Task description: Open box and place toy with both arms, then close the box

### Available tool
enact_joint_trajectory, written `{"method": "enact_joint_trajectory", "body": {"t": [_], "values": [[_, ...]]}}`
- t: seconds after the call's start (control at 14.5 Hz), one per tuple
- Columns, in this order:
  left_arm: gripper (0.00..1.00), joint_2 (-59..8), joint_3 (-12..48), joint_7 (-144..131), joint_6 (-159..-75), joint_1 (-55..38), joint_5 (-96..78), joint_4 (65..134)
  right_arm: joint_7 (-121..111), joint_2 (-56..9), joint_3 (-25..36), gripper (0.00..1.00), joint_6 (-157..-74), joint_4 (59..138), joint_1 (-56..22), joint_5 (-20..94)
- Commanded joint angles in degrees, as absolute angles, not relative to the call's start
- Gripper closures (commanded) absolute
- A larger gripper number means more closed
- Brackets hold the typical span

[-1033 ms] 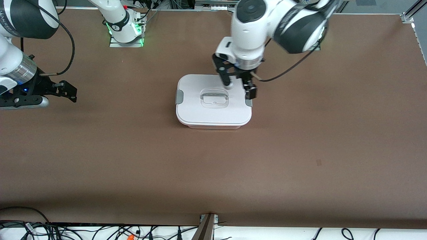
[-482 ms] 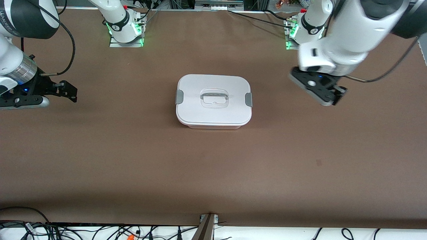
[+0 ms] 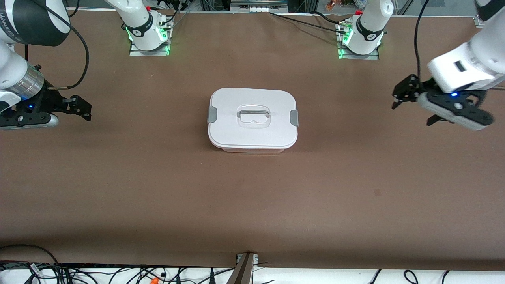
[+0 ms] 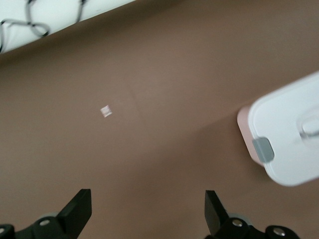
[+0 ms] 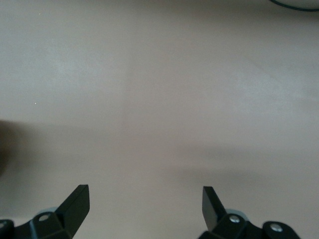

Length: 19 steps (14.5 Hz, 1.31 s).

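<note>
- Box [image 3: 252,120] of pale pink plastic sits mid-worktop [image 3: 252,197], its white lid [image 3: 252,117] on and a grey clip [image 3: 294,118] at each end.
- The left gripper [image 3: 412,103] hangs over bare worktop toward the left arm's end, well apart from the box, jaws spread and empty, pointing almost straight down.
- The right gripper [image 3: 81,108] waits over the right arm's end, jaws spread, holding nothing.
- Both arms are cut off by the front view's edges.
- The toy cannot be seen.
</note>
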State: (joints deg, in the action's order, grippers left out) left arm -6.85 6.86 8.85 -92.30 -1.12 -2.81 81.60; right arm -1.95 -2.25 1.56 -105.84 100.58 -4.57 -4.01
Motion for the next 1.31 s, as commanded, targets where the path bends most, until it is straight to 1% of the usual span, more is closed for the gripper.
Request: {"method": "enact_joint_trajectory", "body": {"t": [0.0, 0.14, 0.28, 0.48, 0.62, 0.96, 1.24], "values": [[0.0, -1.15, -0.86, -3.31, -95.45, -6.67, -3.69, 89.9, -1.14, -1.14, 1.49, 0.0, -105.73, 101.6, -4.92, -3.08], [0.0, -0.97, -4.03, -4.22, -92.66, -8.26, -3.17, 90.61, -1.23, -1.14, 1.49, 0.0, -105.65, 101.6, -4.92, -3.08], [0.0, -1.58, -4.04, -4.22, -91.58, -8.26, -0.37, 90.62, -1.14, -1.05, 1.49, 0.0, -105.56, 101.69, -4.92, -3.08], [0.0, -1.76, -3.78, -3.96, -91.41, -7.21, 0.53, 90.62, -1.23, -0.97, 1.49, 0.0, -105.56, 101.6, -4.92, -3.08], [0.0, -2.02, -0.9, -4.13, -91.58, -5.1, 0.53, 90.35, -1.23, -0.79, 1.58, 0.0, -105.38, 101.6, -4.92, -3.08], [0.0, -2.02, -0.7, -3.96, -91.41, -4.83, 0.53, 90.44, -1.23, 2.1, 1.23, 0.0, -104.24, 101.43, -4.92, -3.08], [0.0, -2.11, -0.7, -3.96, -91.14, -4.83, 0.53, 90.27, -1.23, 1.76, 1.23, 0.0, -104.94, 101.34, -4.92, -3.08]]}}
